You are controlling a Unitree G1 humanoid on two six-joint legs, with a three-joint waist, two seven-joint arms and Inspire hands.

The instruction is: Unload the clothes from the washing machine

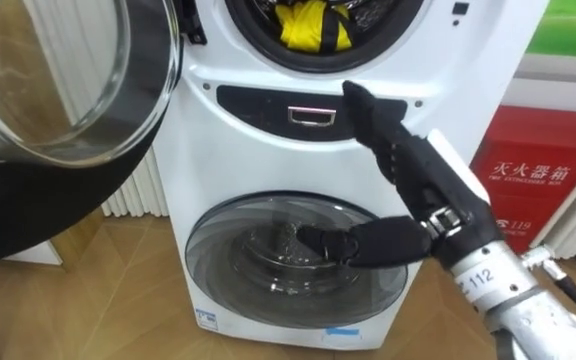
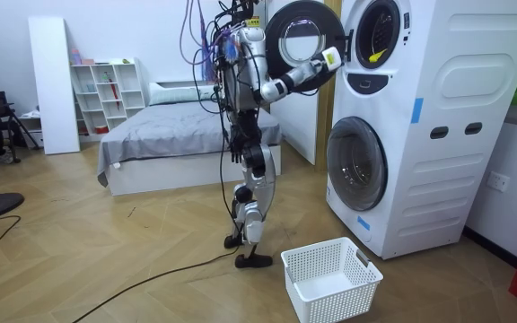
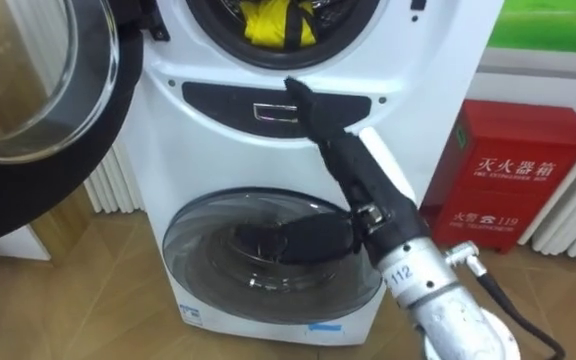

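Okay, you're looking at a white stacked washing machine (image 1: 230,165). For writing, there's a small blue-and-white sticker (image 1: 206,320) at its lower front corner, and the red cabinet (image 1: 538,170) to the right carries white characters. None of it is read off.

The yellow garment (image 1: 313,25) has dark patches and sits bunched in the open upper drum, just inside the rim. The upper door (image 1: 68,80) is swung wide to the left, and the lower glass door (image 1: 288,260) is closed.

Your right hand (image 1: 408,155) is raised in front of the dark panel (image 1: 268,105) between the two drums. Its fingers are straight and point up toward the upper opening, the thumb sticks out left, and it holds nothing. The fingertips are below the garment and apart from it.

In the room view the robot stands facing the machine with that arm stretched toward the upper drum. A white laundry basket (image 2: 330,280) sits on the wood floor near its feet, and a bed (image 2: 187,135) is behind it.
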